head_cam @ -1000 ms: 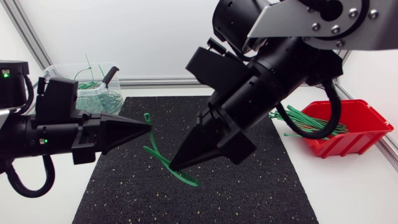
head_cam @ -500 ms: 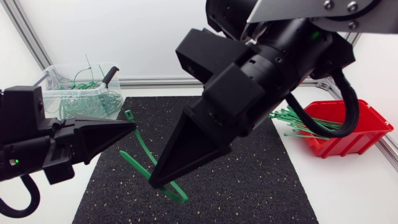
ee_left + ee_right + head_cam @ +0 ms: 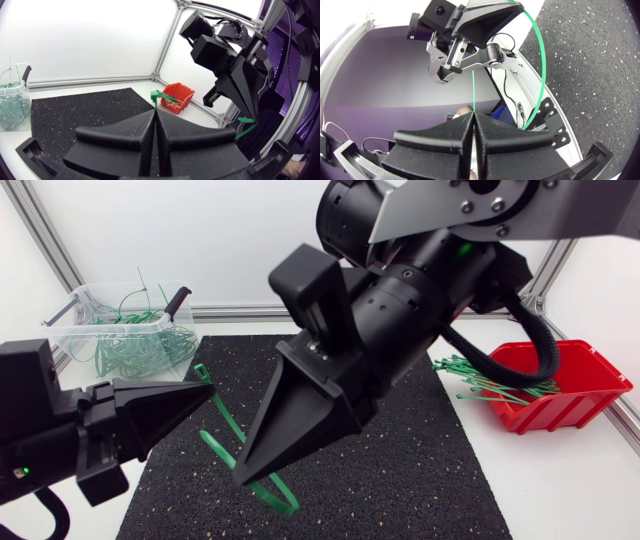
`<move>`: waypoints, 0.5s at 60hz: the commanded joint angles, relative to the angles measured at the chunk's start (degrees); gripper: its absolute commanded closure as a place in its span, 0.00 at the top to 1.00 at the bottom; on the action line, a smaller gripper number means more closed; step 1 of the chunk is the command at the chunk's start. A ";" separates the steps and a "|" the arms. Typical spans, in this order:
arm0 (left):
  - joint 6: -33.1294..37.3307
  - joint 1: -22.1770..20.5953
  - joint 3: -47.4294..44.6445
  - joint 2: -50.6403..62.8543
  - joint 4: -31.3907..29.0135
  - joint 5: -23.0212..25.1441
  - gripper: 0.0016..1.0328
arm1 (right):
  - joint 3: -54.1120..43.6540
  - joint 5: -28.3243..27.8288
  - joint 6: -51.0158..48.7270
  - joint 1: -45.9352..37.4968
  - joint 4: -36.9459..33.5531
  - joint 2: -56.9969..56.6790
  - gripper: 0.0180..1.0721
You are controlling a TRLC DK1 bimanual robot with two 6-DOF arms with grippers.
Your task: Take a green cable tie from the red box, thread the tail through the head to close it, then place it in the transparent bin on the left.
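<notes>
While my left claw and right claw each pinch the green cable tie, its tail points from the right — straight at the left.

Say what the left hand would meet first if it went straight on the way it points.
Beyond the green cable tie at its tips, the left hand seems aimed across the mat at the red box; the right hand looks off to one side, though depth is unclear.
</notes>
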 commanded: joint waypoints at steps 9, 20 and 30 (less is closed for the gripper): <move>-0.60 -1.37 -2.13 -1.45 1.43 -2.28 0.03 | 4.62 -0.74 8.44 -1.29 -1.02 2.55 0.05; -0.62 -2.29 -2.07 -1.81 1.63 -3.43 0.03 | 8.84 -1.09 8.53 -1.46 -5.15 4.22 0.05; -0.59 -4.46 -1.84 -2.29 2.21 -6.16 0.03 | 7.70 -5.39 9.06 -4.36 -9.72 3.69 0.05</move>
